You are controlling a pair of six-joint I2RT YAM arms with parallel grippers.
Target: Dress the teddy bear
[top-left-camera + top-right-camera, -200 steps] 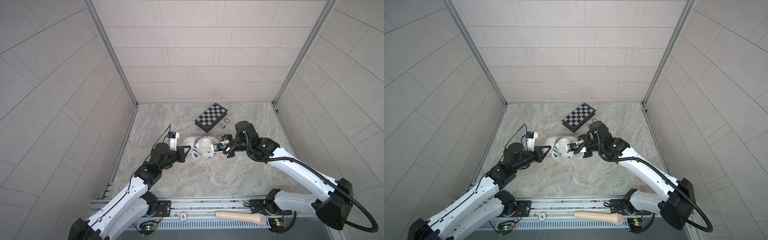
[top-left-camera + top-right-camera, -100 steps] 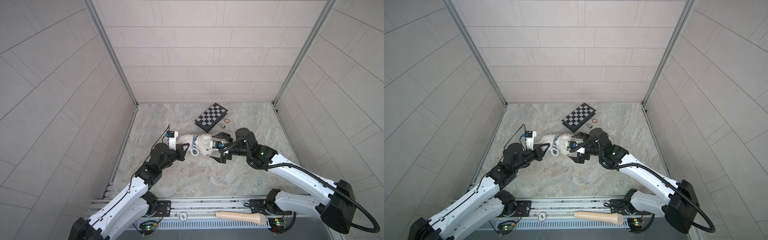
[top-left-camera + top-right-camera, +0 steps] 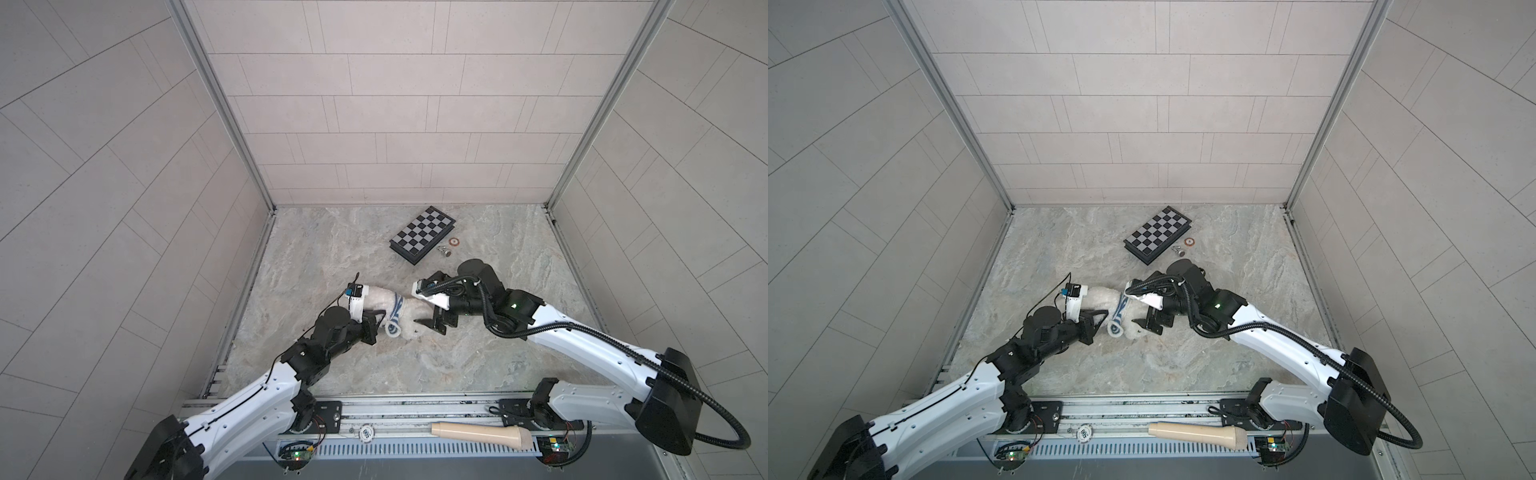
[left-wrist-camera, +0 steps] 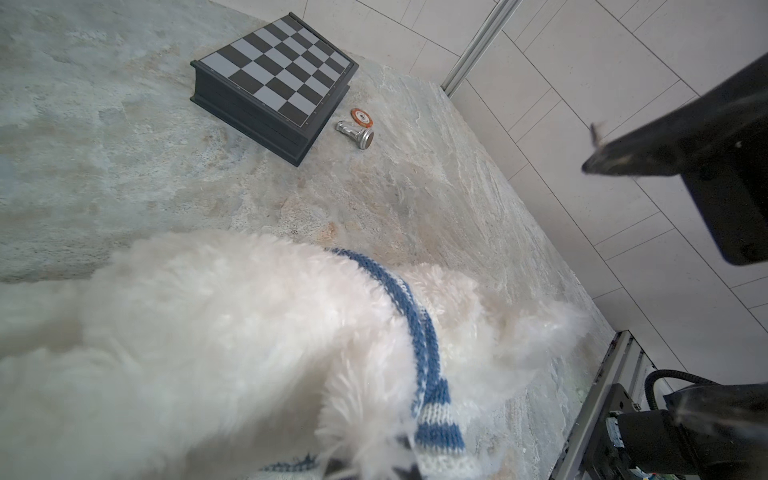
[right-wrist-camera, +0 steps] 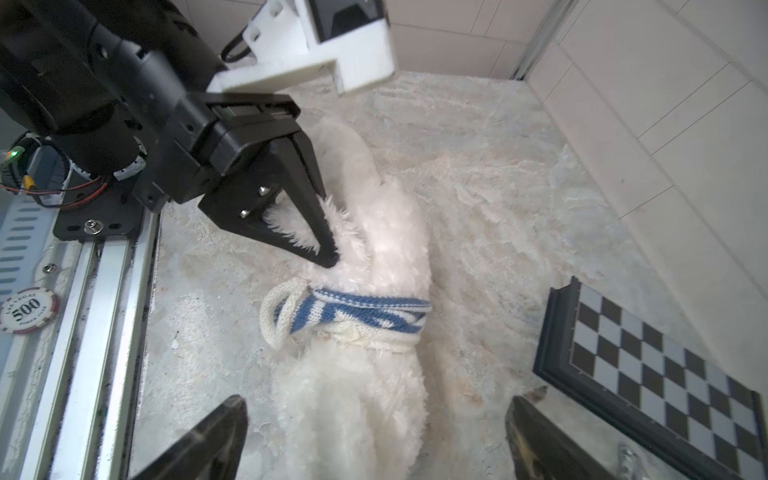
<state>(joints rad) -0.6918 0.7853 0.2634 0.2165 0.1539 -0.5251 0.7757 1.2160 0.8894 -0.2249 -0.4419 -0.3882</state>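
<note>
left end effector (image 5: 329, 258) pinches teddy bear (image 5: 395, 232); face hidden.

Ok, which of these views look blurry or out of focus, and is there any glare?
Left wrist view: the teddy bear fur nearest the lens is soft, the chessboard crisp. Right wrist view: the striped shirt is sharp, the right gripper's fingers blurred. Both top views: even light, no glare, wall lines straight.
</note>
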